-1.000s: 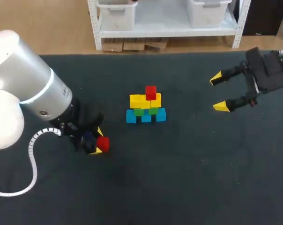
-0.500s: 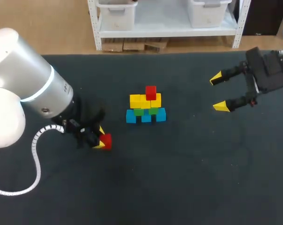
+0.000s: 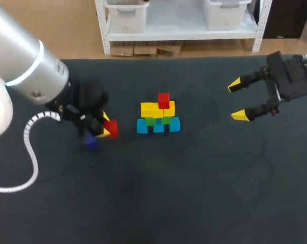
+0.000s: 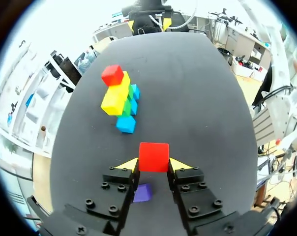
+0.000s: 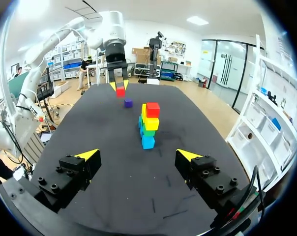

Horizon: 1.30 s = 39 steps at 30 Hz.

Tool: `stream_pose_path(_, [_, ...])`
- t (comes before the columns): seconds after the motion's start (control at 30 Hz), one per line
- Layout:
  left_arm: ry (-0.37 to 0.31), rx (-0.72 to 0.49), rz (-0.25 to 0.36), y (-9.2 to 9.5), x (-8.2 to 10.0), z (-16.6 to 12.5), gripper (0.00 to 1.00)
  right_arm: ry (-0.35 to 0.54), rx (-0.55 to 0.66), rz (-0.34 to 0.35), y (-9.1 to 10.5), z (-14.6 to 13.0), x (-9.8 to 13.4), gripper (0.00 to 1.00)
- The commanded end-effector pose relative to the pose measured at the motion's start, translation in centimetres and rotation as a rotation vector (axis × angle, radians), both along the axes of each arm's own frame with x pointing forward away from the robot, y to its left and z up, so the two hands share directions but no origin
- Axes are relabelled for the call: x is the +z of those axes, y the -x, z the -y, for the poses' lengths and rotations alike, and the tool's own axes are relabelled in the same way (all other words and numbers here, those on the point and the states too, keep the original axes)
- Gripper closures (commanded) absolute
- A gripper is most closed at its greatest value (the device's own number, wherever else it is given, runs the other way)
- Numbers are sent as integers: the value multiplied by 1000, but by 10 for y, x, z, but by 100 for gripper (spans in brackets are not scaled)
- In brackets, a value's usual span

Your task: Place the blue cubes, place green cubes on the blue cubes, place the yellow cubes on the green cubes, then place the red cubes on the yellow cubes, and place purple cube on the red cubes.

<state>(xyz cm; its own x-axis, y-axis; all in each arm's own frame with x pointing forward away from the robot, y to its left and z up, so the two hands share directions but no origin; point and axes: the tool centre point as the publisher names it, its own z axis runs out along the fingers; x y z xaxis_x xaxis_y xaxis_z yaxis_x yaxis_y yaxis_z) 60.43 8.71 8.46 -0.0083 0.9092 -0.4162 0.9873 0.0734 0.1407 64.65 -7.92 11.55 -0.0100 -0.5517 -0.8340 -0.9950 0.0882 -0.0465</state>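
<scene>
stack [image 3: 158, 118] mid-table | red cube [image 4: 154, 156] in left claw [image 4: 154, 164] | purple cube [image 4: 142, 192] on table

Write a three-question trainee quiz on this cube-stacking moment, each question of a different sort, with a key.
1. Multiple choice: what is between the fingers of the left gripper?
A) a green cube
B) a red cube
C) nothing

2. True or false: the right gripper is shut on a yellow cube.

3. Fill in: the loose cube lying on the table close by the left gripper is ____ in colour.

Key:
1. B. Both yellow tips press the red cube from two sides.
2. False. Its fingers stand wide apart with nothing between them.
3. purple
</scene>
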Motion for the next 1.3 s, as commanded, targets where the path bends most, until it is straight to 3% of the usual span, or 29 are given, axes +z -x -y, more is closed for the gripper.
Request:
stream_pose_path(0.03, [-37,-22,-18,-13,17,5,100,-3,1,1,-1,0,-1,0])
stream_pose_path(0.27, [-50,-61,-25,-36,19,15,100,-3,1,1,-1,0,-1,0])
stream_pose_path(0.47, [-10,-81,-26,-52,25,25,100,-3,1,1,-1,0,-1,0])
stream_pose_path(1.3, [45,-146,-39,-85,21,71,100,-3,1,1,-1,0,-1,0])
